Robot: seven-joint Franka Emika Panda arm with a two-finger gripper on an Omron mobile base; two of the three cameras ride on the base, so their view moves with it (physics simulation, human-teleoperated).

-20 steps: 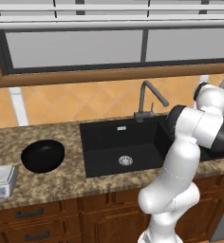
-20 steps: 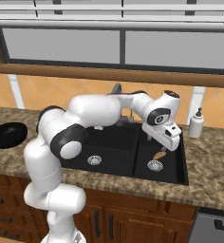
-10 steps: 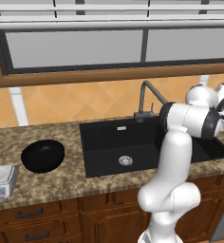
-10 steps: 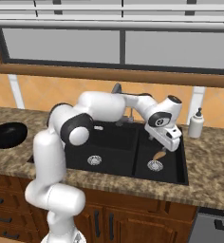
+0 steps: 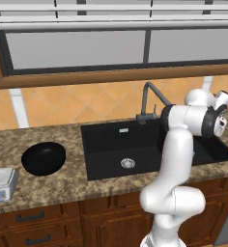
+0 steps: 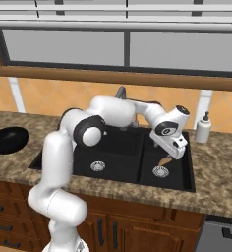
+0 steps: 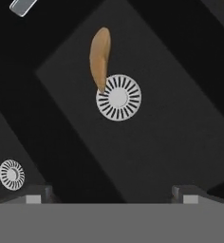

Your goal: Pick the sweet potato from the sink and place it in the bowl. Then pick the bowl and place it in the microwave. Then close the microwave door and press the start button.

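The sweet potato (image 7: 100,57), a tan tapered root, lies on the floor of the right basin of the black sink (image 6: 119,142) with its tip touching the round drain (image 7: 118,97); it also shows beside that drain in the right base view (image 6: 164,161). My gripper (image 7: 111,195) hangs above the right basin, open, with nothing between its fingertips (image 7: 34,194). From the right base camera, the gripper (image 6: 176,150) is just above the sweet potato. The glossy black bowl (image 5: 43,158) sits on the counter left of the sink (image 5: 106,144). The microwave and its door are out of view.
A dark curved faucet (image 5: 149,99) rises behind the sink. A white soap dispenser (image 6: 203,129) stands on the counter right of the basin. A small grey-white scale (image 5: 1,183) sits at the counter's left front, near the bowl (image 6: 8,140). A divider splits the two basins.
The arm's elbow and upper links have swung higher and further over the sink. The hand has stayed over the right basin, jaws still wide.
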